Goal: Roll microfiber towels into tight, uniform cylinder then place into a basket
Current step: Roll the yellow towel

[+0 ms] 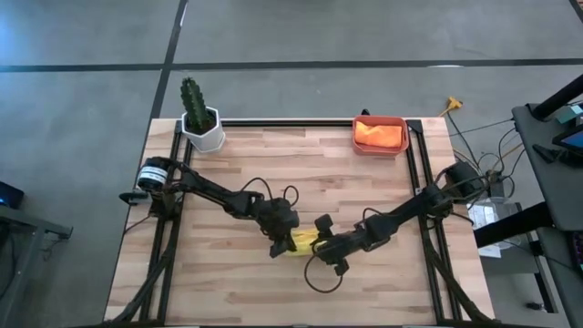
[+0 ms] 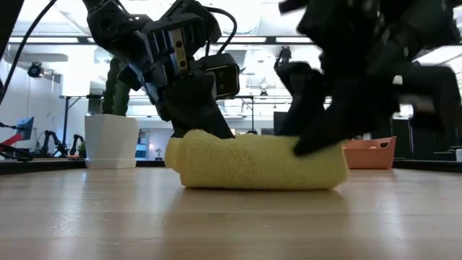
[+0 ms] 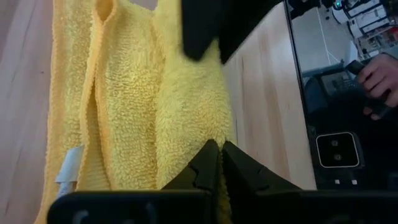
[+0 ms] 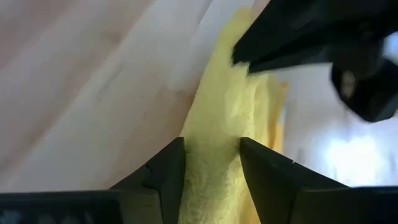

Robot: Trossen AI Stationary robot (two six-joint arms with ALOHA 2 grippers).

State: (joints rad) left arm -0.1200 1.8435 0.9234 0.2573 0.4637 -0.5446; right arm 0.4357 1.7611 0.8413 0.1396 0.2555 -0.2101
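The yellow microfiber towel (image 1: 302, 242) lies as a thick roll on the wooden table, near its front middle; it rests on its long side (image 2: 260, 162). My left gripper (image 1: 281, 246) is shut at the roll's left end. My right gripper (image 1: 321, 244) comes in from the right, and the roll's right end sits between its fingers. The orange towel (image 1: 379, 133) lies in the salmon-red basket (image 1: 380, 151) at the far right corner. My left gripper presses its shut fingertips (image 3: 219, 152) against the roll's outer layer (image 3: 186, 118) near the left end, slanting down from the far left. The roll stays flat on the table. My right gripper has the roll's right end (image 4: 211, 149) between its two fingers (image 4: 171, 168). It slants down from the table's right, with the fingers lying along the roll. The roll rests on the table.
A white pot with a green cactus (image 1: 202, 128) stands at the far left corner. Black rails (image 1: 414, 164) run along the table's sides. A person's hand (image 3: 379, 81) shows beyond the table's front edge. Bare wood stretches between the roll and the basket.
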